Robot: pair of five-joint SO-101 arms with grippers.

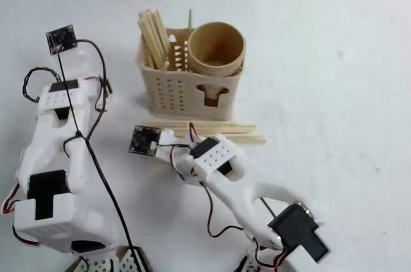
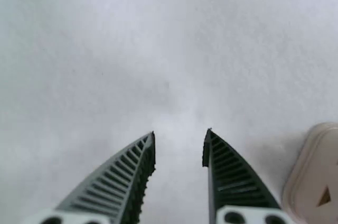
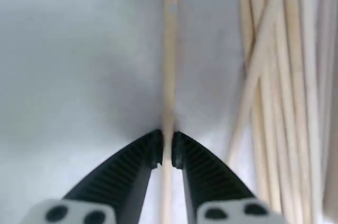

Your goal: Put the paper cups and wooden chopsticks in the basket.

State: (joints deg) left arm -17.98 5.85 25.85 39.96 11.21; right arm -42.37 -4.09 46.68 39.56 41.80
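Note:
A cream perforated basket (image 1: 186,89) stands at the table's middle back. It holds stacked paper cups (image 1: 215,47) on its right side and a bunch of wooden chopsticks (image 1: 154,34) in its left corner. More chopsticks (image 1: 212,131) lie in a row on the table just in front of the basket. My right gripper (image 3: 167,142) is down on the table, shut on a single chopstick (image 3: 170,49) that lies apart from the loose bundle (image 3: 280,102). To the basket's left, my left gripper (image 2: 179,131) hangs open over bare table with nothing between its fingers.
A corner of the basket (image 2: 317,176) sits close beside the left gripper. The right arm (image 1: 215,156) stretches from the front edge toward the basket. Black cables (image 1: 96,156) trail along the left arm. White table surface spreads wide to the right (image 1: 334,92).

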